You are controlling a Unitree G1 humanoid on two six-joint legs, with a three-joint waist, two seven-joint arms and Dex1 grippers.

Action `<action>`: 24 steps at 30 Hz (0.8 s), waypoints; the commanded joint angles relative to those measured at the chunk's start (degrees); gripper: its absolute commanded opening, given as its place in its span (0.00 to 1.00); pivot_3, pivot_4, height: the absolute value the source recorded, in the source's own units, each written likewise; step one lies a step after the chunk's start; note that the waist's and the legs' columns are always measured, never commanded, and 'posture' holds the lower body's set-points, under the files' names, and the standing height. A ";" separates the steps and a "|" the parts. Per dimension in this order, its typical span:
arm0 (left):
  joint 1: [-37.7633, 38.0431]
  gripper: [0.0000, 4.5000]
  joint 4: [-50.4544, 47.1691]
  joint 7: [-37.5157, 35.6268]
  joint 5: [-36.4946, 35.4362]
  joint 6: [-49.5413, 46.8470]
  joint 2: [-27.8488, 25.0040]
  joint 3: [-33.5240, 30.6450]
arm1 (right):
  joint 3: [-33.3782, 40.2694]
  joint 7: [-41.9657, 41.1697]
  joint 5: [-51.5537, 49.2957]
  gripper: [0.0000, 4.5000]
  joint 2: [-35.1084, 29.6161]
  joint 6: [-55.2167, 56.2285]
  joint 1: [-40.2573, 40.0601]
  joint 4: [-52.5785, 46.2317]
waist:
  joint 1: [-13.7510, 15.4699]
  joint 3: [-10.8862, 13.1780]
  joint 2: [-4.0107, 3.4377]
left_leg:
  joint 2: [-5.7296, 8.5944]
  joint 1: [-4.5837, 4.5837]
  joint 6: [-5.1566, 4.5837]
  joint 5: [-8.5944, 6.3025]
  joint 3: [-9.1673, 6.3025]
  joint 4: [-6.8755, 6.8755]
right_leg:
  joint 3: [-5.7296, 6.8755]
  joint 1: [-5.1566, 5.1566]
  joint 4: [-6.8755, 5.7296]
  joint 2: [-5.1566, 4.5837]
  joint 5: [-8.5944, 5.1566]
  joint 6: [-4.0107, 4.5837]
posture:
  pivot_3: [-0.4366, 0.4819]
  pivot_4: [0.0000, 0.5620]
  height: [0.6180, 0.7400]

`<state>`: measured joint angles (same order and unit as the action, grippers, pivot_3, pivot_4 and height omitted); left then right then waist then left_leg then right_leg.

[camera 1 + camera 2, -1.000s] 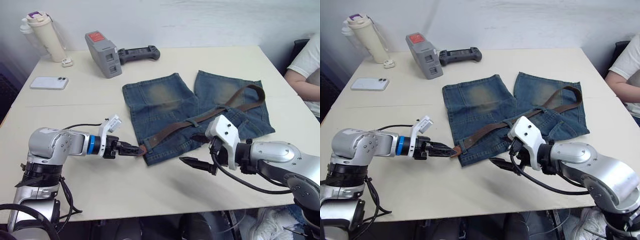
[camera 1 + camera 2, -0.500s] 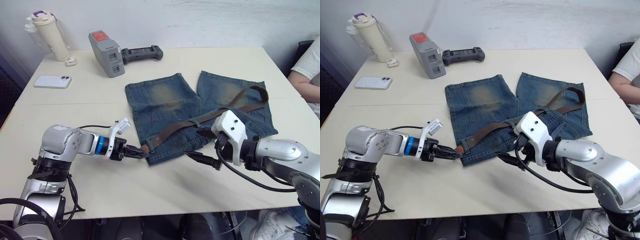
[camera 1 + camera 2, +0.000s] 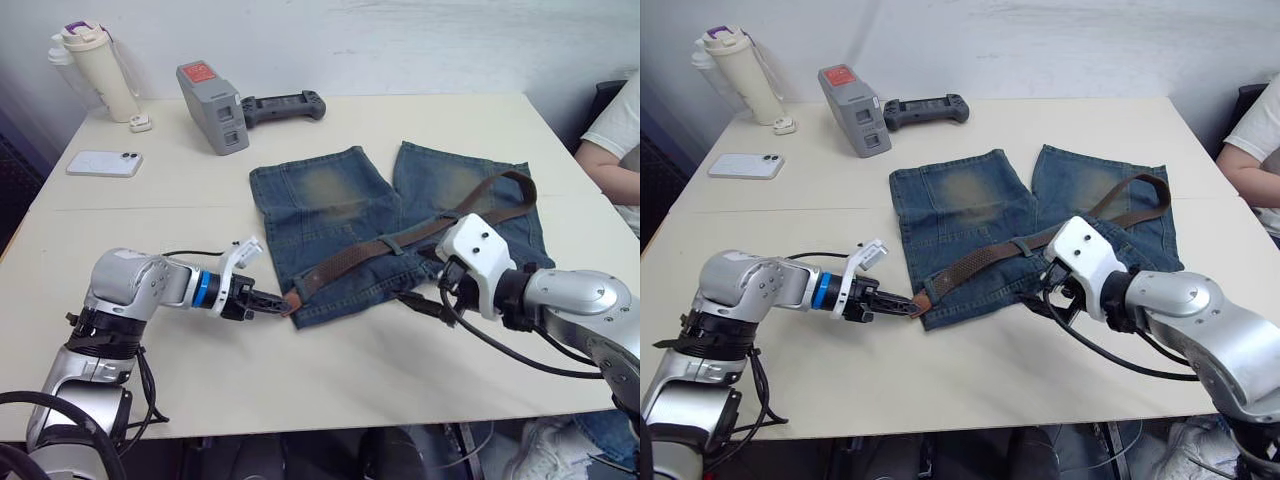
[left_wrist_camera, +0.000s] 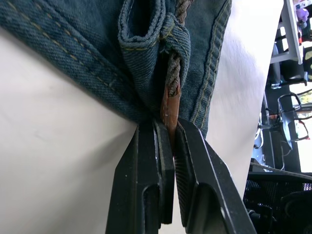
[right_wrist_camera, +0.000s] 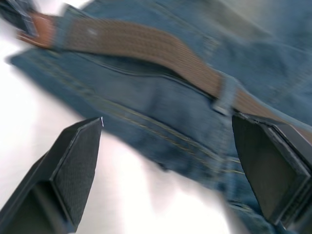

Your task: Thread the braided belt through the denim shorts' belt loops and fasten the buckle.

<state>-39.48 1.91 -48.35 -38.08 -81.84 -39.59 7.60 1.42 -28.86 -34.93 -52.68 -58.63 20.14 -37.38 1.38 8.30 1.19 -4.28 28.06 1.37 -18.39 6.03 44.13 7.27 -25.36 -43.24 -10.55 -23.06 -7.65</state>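
Across the denim shorts [image 3: 390, 225], the braided belt [image 3: 380, 247] runs diagonally, its tip toward the robot's left. That tip is pinched in the left gripper [image 3: 277, 303]. Near the waistband, the right gripper [image 5: 170, 165] hovers with fingers spread wide.

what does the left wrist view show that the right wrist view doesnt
Left wrist view: the left gripper with its jaws shut on the tan tip of the dark brown braided belt, just past a blue denim belt loop. Right wrist view: the right gripper, jaws wide open, above the waistband. Both: the blue denim shorts and the belt.
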 commanded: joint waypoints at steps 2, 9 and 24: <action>-1.35 0.00 -2.42 -0.74 -1.53 -0.98 -1.69 -2.31 | 2.25 2.56 4.27 0.94 0.99 0.39 1.01 6.43 | -0.07 0.00 0.00 | 0.00 0.00 0.00 0.00 0.00 -0.01 | 0.00 0.00 0.00 0.00 0.00 0.00 | 0.48 0.27 0.27; -1.54 0.00 -4.30 -0.20 -2.35 -1.93 -1.89 -3.17 | 5.63 10.14 10.03 0.30 12.01 4.22 6.48 27.34 | -0.22 0.03 -0.04 | -0.01 0.01 0.02 0.02 0.05 -0.01 | -0.04 -0.07 -0.30 0.01 0.00 0.00 | 0.48 0.27 0.27; 1.97 0.00 -6.33 -2.90 -3.51 -1.63 -7.93 -3.90 | -1.82 6.05 18.32 0.01 14.27 6.87 4.16 36.83 | -0.56 0.01 -0.02 | -0.04 0.04 0.02 0.02 0.00 0.00 | 0.00 -0.08 -0.36 0.01 -0.01 0.01 | 0.48 0.27 0.27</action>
<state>-37.53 -3.37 -49.75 -40.59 -84.22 -45.62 5.11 0.98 -22.38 -17.96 -38.75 -49.79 26.65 -2.18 0.82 8.31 1.17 -4.32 28.09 1.39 -18.38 6.03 44.13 7.26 -25.43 -43.60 -10.54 -23.07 -7.65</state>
